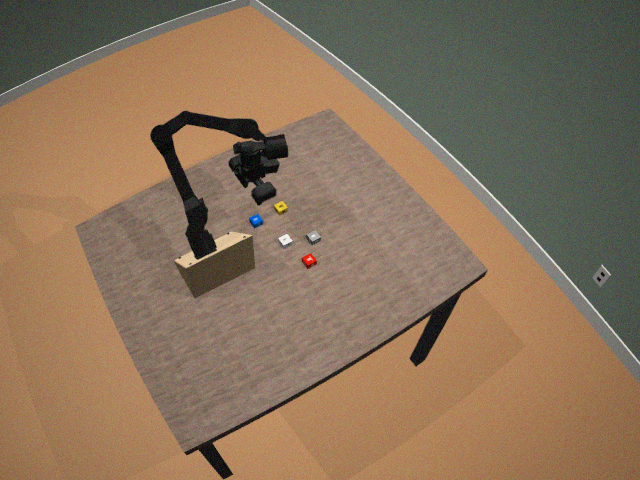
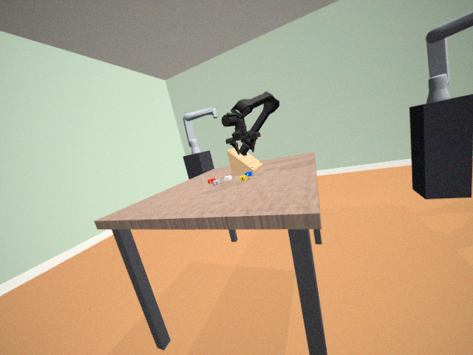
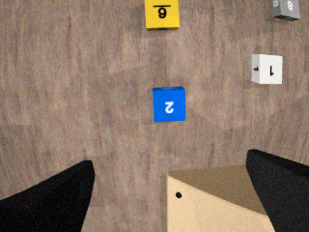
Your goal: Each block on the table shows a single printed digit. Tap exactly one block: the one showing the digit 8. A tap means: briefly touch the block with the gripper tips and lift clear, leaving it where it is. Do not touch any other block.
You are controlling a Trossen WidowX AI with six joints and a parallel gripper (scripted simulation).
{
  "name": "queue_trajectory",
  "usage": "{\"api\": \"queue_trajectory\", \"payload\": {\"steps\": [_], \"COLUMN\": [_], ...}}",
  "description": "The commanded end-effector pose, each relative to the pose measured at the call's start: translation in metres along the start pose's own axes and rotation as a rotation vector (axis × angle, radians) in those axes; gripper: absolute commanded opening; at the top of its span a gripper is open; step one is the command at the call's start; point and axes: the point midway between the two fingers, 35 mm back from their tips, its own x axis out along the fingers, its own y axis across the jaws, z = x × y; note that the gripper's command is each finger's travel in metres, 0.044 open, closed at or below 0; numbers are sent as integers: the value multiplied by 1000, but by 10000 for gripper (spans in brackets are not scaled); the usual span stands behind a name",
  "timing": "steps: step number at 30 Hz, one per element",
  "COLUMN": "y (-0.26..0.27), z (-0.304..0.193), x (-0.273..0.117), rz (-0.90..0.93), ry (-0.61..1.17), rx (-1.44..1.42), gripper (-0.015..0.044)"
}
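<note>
The grey block [image 1: 313,237] [image 2: 216,182] [image 3: 288,7] shows the digit 8, cut by the wrist view's top edge at the right. The blue block [image 1: 255,221] [image 2: 249,174] [image 3: 169,104] shows 2. The white block [image 1: 285,240] [image 2: 228,177] [image 3: 272,70] shows 1. The yellow block [image 1: 280,207] [image 2: 243,177] [image 3: 161,14] shows a barred 6 or 9. The red block [image 1: 309,260] [image 2: 211,180] has no readable digit. My gripper [image 1: 253,192] [image 2: 245,152] [image 3: 172,165] is open and empty, above the table and nearer the blue and yellow blocks than the grey one.
The wooden base [image 1: 227,271] [image 2: 244,162] [image 3: 203,213] of the arm stands behind the blocks in the exterior view and shows between the fingers in the wrist view. The brown table [image 1: 248,351] [image 2: 213,206] carries everything. Grey arms on dark stands are in the background.
</note>
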Motion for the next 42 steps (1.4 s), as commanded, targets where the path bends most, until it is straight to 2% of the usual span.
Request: {"api": "queue_trajectory", "payload": {"steps": [1,6,15,35,37,42], "y": [1,1,2,2,-10,-100], "z": [0,8,102,104,107,119], "x": [0,0,-1,-1,-1,-2], "rz": [5,5,5,5,1,-7], "ry": [-1,-1,-5,-5,-6,-6], "rx": [7,2,2,3,3,4], "gripper": [400,400,400,400,400,400]}}
